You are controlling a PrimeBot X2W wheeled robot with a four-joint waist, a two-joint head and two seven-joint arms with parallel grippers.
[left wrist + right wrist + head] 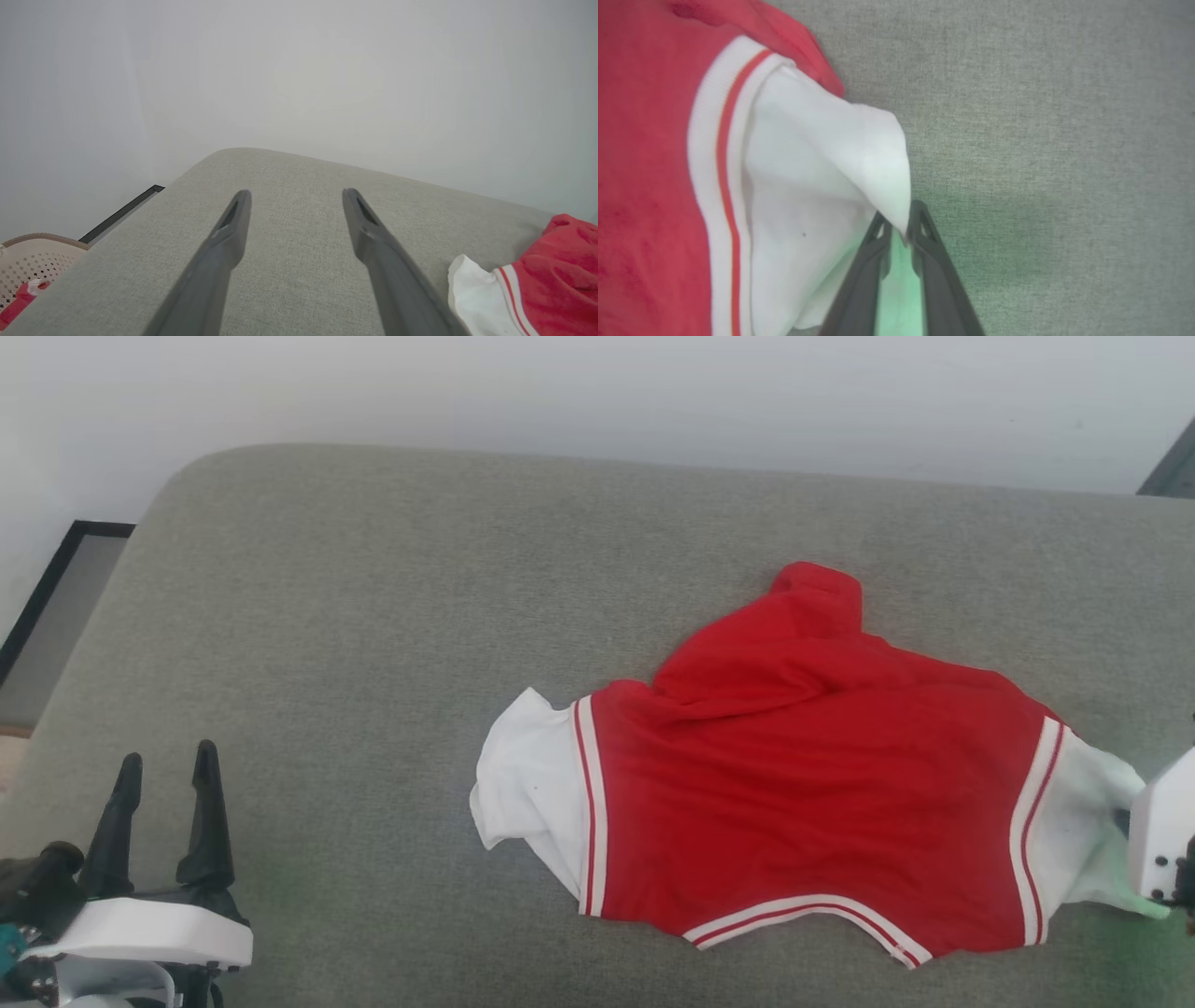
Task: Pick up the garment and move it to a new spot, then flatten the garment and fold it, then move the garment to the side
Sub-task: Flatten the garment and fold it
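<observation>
1. Far left, off the cushion's edge: a pale perforated basket point(32, 261) stands low beside it, with something red inside.
2. The left gripper point(168, 756) hovers over the near left corner of the grey cushion point(373, 616). Its fingers are spread wide, they hold nothing, and they point toward the far side.
3. Bare cushion runs from that gripper to the shirt, giving plenty of room to drag or lay cloth out leftward and toward the far edge.
4. The garment point(803, 784) lies right of centre and toward the near edge. Its long axis runs left to right, sleeve to sleeve. The striped collar faces near, and the red body is rumpled into a hump toward the far side, so it is not yet flat.
5. Its left white sleeve point(523, 784) is the part closest to the left gripper, to that gripper's right and well apart from it.
6. The right white sleeve point(822, 163) tents up to a corner that sits between the tips of the right gripper point(900, 219). The fingers are partly open and still opening, letting go of that corner.
7. The right arm is clearly the nearer one. With a fresh grip, a pull from here would probably stretch the shirt along its sleeve axis.
8. To the right little cushion is visible, so the free room lies mostly left and far.
</observation>
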